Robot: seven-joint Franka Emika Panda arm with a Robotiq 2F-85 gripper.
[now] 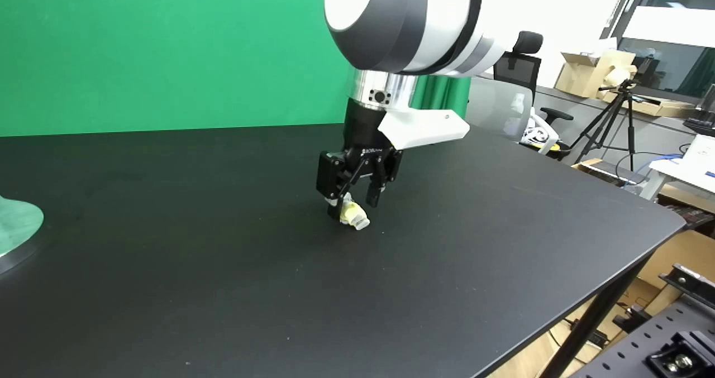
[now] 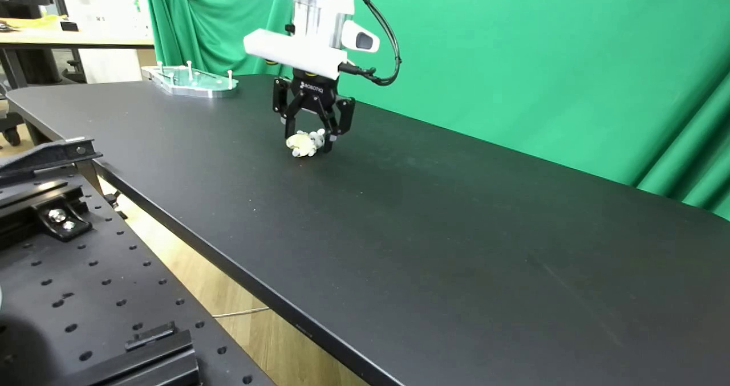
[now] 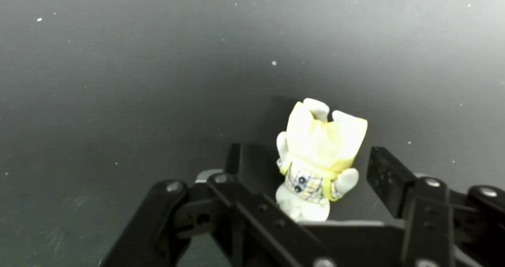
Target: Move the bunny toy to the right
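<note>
Behind your workspace, in both exterior views, stands a bright green cloth backdrop [image 1: 167,48]. In front of it spreads a long, matte black tabletop [image 1: 167,288]. Your jointed white-and-grey robot arm [image 1: 410,26] hangs over it from above. In an exterior view you see a dark grey metal panel [image 2: 122,266], dotted with holes, alongside the table's long edge and apart from it. Beyond the table, in an exterior view, are a black-and-grey office chair [image 1: 518,68] with a headrest and a black tripod [image 1: 623,93]. A pale green, see-through flat plate [image 2: 197,93] with upright posts rests on the tabletop near the cloth.

Your black two-fingered Robotiq gripper [image 1: 353,206] points down at the tabletop, its jaws spread apart. In the wrist view its fingers [image 3: 388,184] flank a small white-and-cream bunny toy [image 3: 317,152] in pale yellow clothing and a checked top; dark table shows between the toy and each finger, more of it on the left of that view. The toy lies on the tabletop, front up, feet towards the top of that view. The gripper hides the end of its head from you. On the checked top you can make out two dark buttons [image 3: 302,180].
</note>
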